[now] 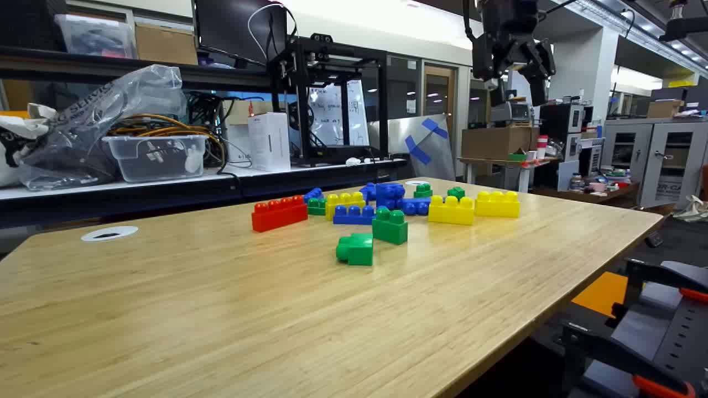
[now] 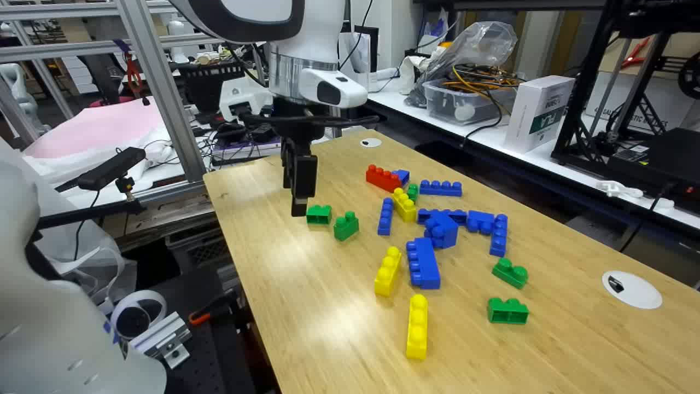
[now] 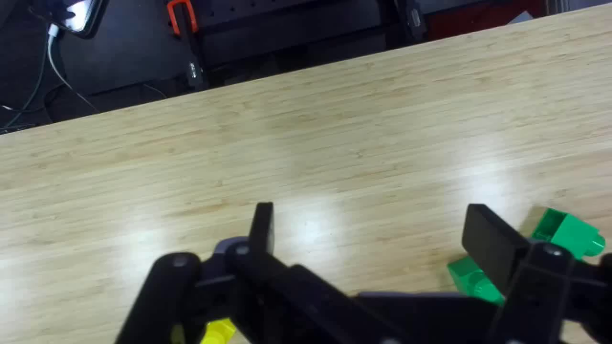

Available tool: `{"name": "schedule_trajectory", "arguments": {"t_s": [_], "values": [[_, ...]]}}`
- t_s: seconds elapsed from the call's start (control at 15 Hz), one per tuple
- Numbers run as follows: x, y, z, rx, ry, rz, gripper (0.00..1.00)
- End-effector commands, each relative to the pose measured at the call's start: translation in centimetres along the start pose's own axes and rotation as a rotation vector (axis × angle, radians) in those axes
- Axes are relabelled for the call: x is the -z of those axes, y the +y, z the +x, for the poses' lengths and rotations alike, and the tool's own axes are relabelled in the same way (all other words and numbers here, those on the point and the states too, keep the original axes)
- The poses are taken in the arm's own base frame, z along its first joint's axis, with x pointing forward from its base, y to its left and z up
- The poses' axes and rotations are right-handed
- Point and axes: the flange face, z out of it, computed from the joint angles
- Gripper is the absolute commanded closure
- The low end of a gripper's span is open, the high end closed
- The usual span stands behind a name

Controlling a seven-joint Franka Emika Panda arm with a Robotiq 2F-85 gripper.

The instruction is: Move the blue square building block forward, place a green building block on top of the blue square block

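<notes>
Block (image 2: 444,231), blue, well apart from claw (image 1: 518,95)

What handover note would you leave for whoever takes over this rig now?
Gripper: open, empty, raised above the tabletop.
Chunky blue square brick: among longer blue bricks, no green on top.
For the top: studs-up green brick, side-lying green brick or other green bricks; which is meant is unclear.
Done: no stacking; whether the forward move was made can't be told from this moment.
Left: confirm the blue's position, then set a green on it.
</notes>
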Motion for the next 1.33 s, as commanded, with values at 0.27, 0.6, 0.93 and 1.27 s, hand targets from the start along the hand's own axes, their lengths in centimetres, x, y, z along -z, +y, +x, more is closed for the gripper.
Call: {"name": "schedule_trajectory", "arguments": {"t_s": [0.27,0.6,0.93,1.27], "values": [[0.0,0.0,0.0,0.000,-0.001,0.000,0.00],[-0.1,0.1,0.4,0.027,0.009,-0.009,0.00],[1.5,0.0,3.1,0.093,0.067,-0.039,0.00],[4.2,-0.6,7.7,0.278,0.149,-0.117,0.00]]}}
